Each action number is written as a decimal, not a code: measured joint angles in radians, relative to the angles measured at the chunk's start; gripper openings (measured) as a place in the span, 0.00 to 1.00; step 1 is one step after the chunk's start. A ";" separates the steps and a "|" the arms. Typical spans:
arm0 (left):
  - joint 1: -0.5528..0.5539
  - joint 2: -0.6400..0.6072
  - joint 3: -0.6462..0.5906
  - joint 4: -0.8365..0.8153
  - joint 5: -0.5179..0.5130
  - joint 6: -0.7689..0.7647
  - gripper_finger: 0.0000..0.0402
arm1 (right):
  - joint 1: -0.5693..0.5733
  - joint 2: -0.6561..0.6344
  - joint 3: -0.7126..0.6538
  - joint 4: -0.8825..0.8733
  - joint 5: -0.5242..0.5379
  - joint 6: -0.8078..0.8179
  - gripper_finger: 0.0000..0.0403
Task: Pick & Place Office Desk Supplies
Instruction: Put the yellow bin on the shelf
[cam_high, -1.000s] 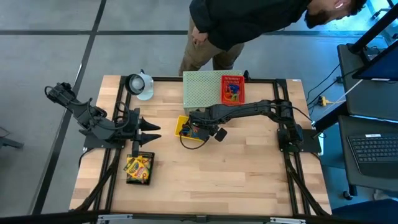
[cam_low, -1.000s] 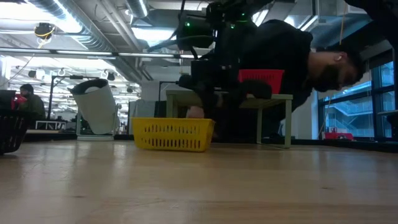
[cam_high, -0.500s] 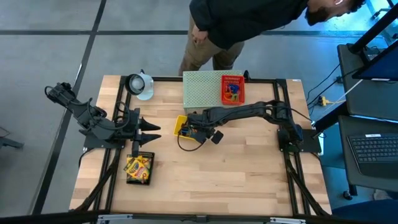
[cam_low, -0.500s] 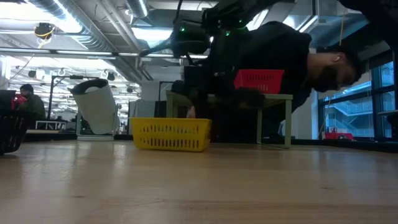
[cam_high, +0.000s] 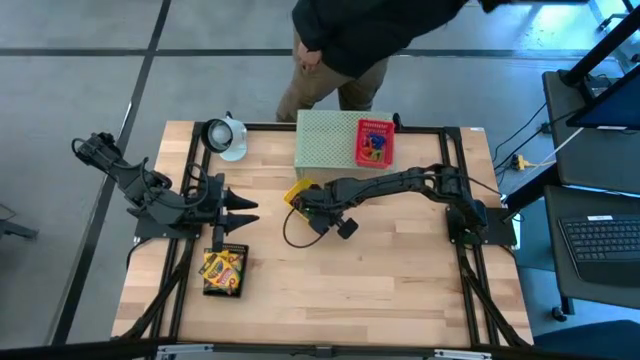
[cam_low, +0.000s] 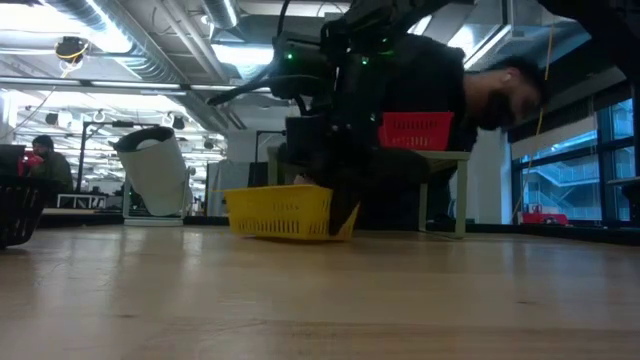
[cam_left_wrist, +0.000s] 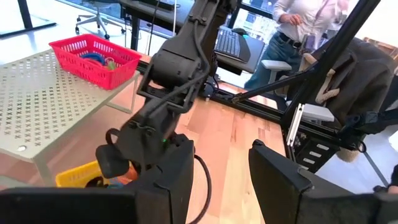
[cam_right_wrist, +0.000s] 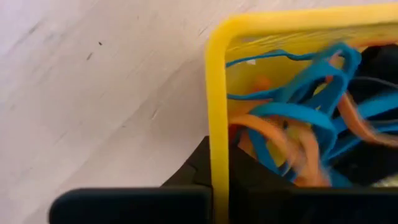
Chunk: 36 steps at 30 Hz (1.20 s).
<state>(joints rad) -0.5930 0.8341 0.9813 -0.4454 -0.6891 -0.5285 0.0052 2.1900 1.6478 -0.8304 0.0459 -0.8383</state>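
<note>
While the right gripper (cam_high: 308, 212), at the high view's centre, clamps its fingers together on the rim of the small yellow mesh tray (cam_right_wrist: 216, 124), the tray tilts on the wooden tabletop (cam_high: 400, 290). Inside lie thin blue and orange loops (cam_right_wrist: 298, 118). Next likely comes carrying it. The left gripper (cam_high: 245, 215) waits centre-left, fingers apart.

Both arms were dark, jointed and matte. The right arm (cam_high: 400, 183) trailed a looping black cable (cam_high: 295, 232). The left gripper (cam_left_wrist: 221, 180) had two broad, flat black fingers (cam_left_wrist: 278, 178) with squared edges.
</note>
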 joint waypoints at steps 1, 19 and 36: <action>0.000 0.000 0.000 0.000 -0.002 0.000 0.37 | 0.006 -0.002 0.000 -0.004 0.004 0.020 0.02; 0.000 0.000 0.000 -0.001 -0.028 0.000 0.37 | 0.157 -0.024 0.038 -0.070 0.053 0.081 0.00; 0.000 0.000 0.000 -0.001 -0.053 -0.030 0.37 | 0.161 -0.035 0.485 -0.328 0.046 0.255 0.00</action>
<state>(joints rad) -0.5929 0.8341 0.9813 -0.4460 -0.7422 -0.5590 0.1666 2.1551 2.1323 -1.1581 0.0916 -0.5837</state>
